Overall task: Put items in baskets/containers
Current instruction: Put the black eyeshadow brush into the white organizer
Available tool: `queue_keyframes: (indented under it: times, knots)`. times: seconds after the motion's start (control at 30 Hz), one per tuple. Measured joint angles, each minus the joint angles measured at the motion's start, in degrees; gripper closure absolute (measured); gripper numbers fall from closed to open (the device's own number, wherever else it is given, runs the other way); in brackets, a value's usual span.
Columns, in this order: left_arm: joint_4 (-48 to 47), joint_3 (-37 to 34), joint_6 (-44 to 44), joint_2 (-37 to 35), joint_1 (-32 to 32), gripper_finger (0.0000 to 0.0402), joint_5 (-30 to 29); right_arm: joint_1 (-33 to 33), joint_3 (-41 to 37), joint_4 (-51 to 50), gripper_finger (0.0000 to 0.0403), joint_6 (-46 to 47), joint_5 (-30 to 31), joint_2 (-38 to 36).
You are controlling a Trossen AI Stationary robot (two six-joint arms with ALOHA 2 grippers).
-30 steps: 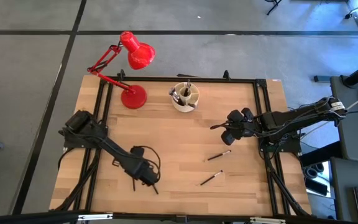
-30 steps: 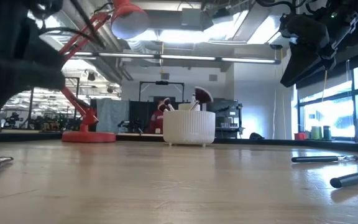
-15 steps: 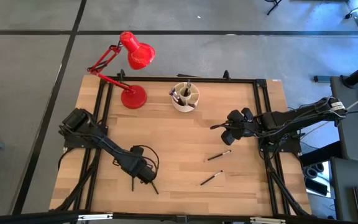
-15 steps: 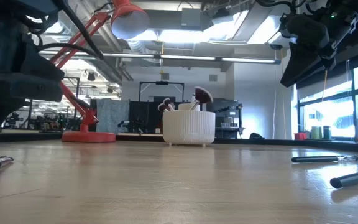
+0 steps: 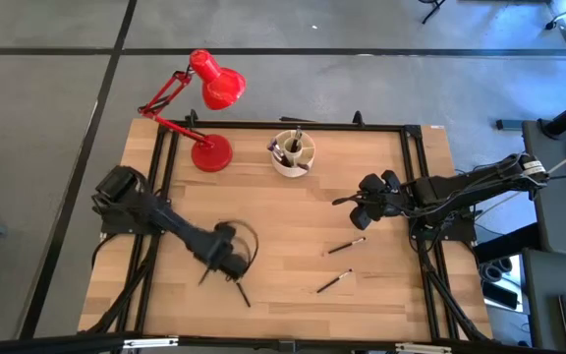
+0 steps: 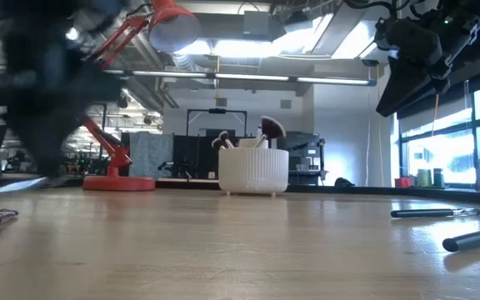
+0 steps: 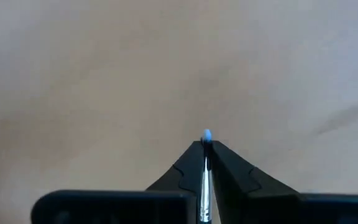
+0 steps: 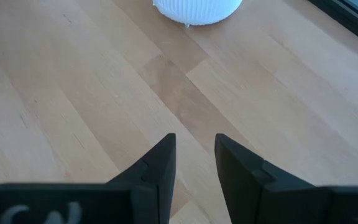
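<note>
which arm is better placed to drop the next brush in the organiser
Left. The left claw is already shut on a makeup brush, lifted off the table. The right claw is open and empty, though nearer the cream organiser.

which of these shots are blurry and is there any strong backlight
Low view: the left arm is motion-smeared, and bright ceiling lights and windows backlight the organiser. Left wrist view: the table is soft, the brush between the fingers sharp. High view: evenly lit.

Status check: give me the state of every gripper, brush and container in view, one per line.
left gripper: shut on a brush, lifted.
right gripper: open, empty, above the table.
organiser: upright, brushes inside.
three loose brushes: flat on the table.
red lamp: upright.
</note>
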Motion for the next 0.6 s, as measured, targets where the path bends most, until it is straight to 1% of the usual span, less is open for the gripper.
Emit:
queue_keyframes:
  times: [0.07, 0.17, 0.27, 0.37, 0.47, 0.57, 0.6]
  knots:
    - [0.76, 1.20, -0.56, -3.24, 0.54, 0.0383, -5.20, 0.00, 0.00, -0.01, 0.0291, 0.32, 0.00, 0.00]
    - [0.04, 2.21, -0.18, -7.32, 0.65, 0.0388, -10.78, 0.00, 0.00, 0.01, 0.0291, 0.28, 0.00, 0.00]
    - [1.22, 3.46, 2.25, -11.32, 1.99, 0.0389, -21.31, 0.00, 0.00, -0.03, 0.0291, 0.27, 0.00, 0.00]
    - [2.95, 3.36, 9.32, -12.99, 2.90, 0.0389, -29.06, 0.00, 0.00, -0.18, 0.0291, -0.90, -0.04, 0.00]
    - [7.50, 3.36, 18.20, -13.03, 4.55, 0.0389, -35.84, 0.00, 0.00, -1.07, 0.0291, -1.75, -0.04, 0.00]
    - [17.67, 3.40, 28.54, -11.04, 6.61, 0.0389, -40.35, 0.00, 0.00, -2.26, 0.0291, -2.03, -0.01, 0.00]
    - [22.54, 3.36, 33.02, -10.34, 7.49, 0.0389, -41.56, 0.00, 0.00, -2.40, 0.0291, -2.07, 0.00, 0.00]
